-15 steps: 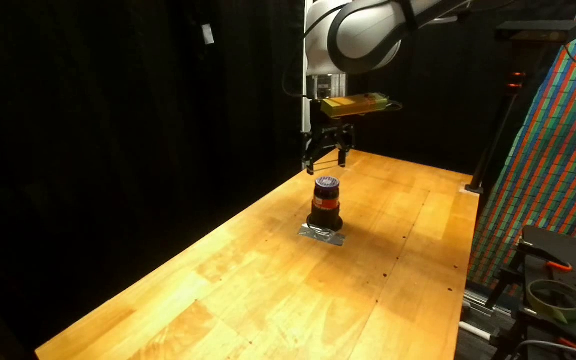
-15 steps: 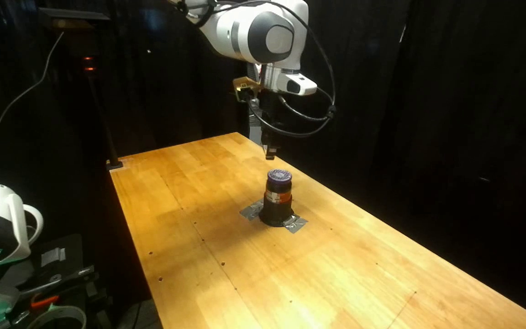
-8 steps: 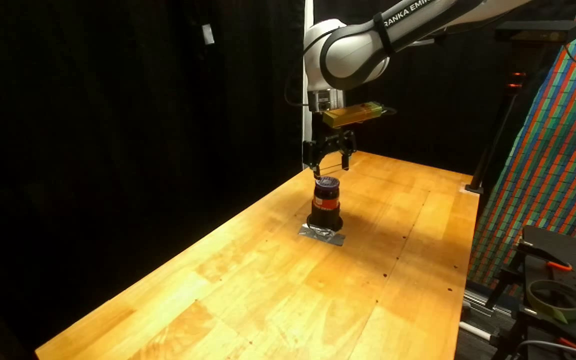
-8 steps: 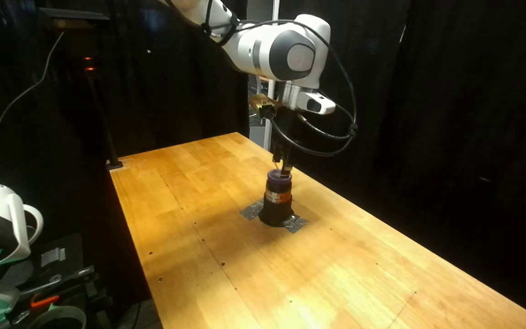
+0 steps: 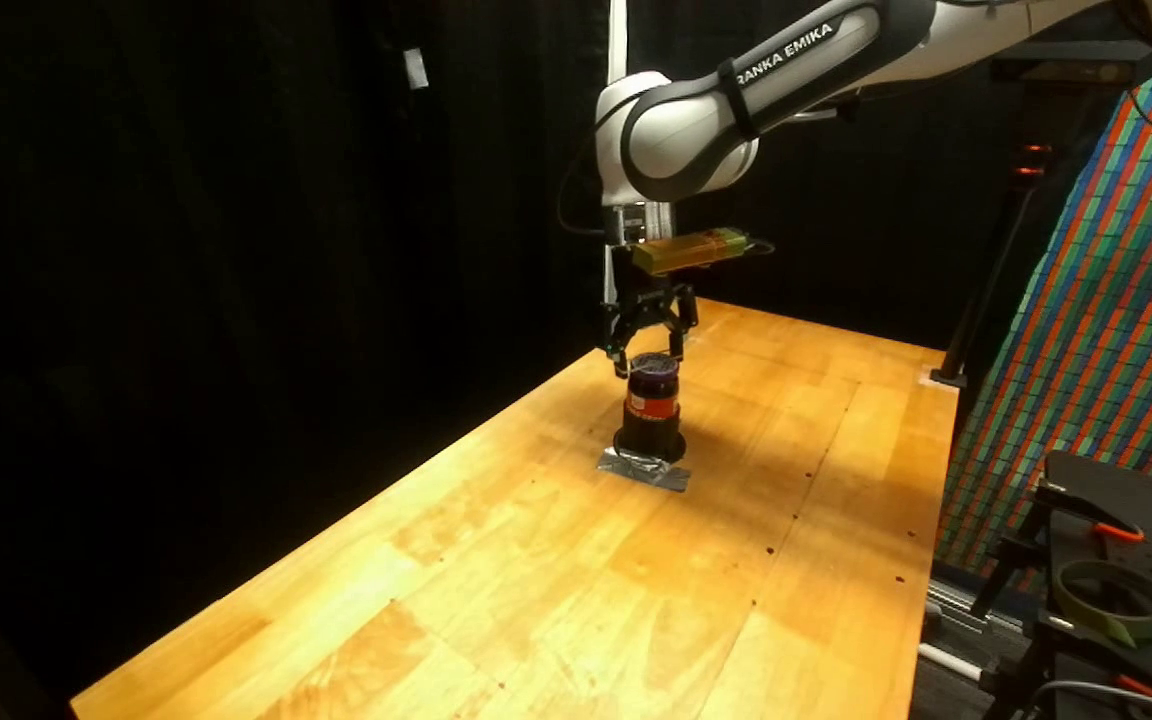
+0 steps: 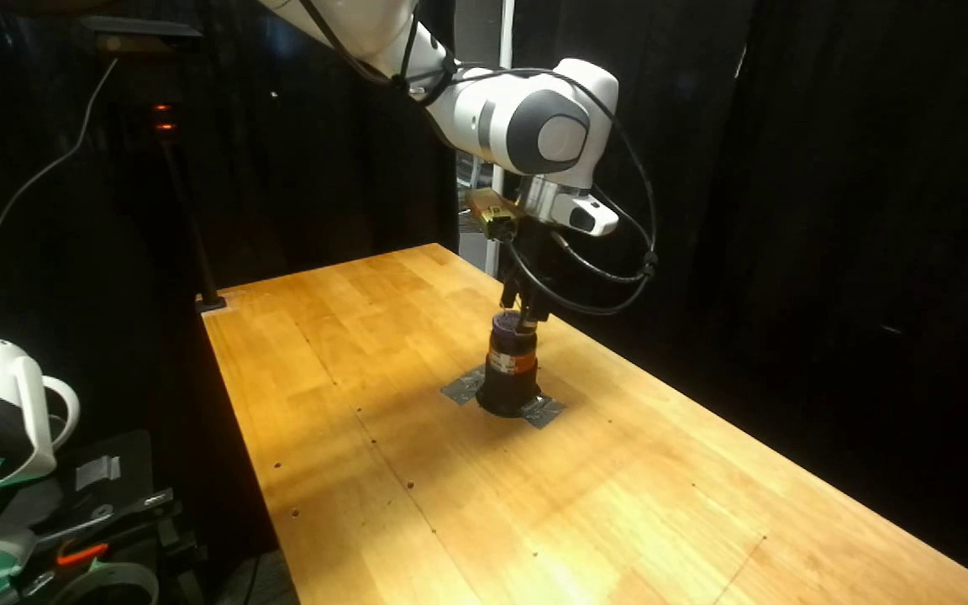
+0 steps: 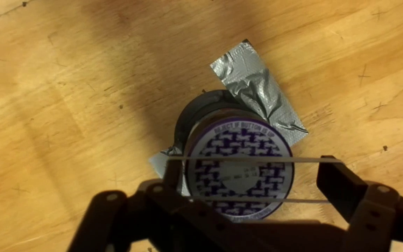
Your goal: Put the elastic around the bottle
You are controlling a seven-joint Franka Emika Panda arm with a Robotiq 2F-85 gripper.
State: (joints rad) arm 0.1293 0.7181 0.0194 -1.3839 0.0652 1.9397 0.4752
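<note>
The squat dark bottle stands upright in a dark round base on the table, in both exterior views (image 5: 653, 406) (image 6: 512, 362). It has a purple-rimmed patterned lid and an orange-red label. My gripper (image 5: 648, 361) is open, pointing down at lid height over the bottle. In the wrist view, its fingers (image 7: 252, 175) stand on either side of the lid (image 7: 241, 140). The thin pale elastic (image 7: 306, 160) is stretched around both fingertips, its two strands crossing over the lid. I cannot tell whether the strands touch the lid.
Silver tape strips (image 7: 257, 87) hold the base to the wooden table (image 5: 556, 600). A dark stand (image 6: 211, 301) is at the table's far corner. A side cart with a tape roll (image 5: 1112, 600) stands beside the table. Black curtains surround the scene.
My gripper has moved down and toward the bottle, with the elastic stretched between its open fingers. It is now around lid height. The bottle and base have not moved.
</note>
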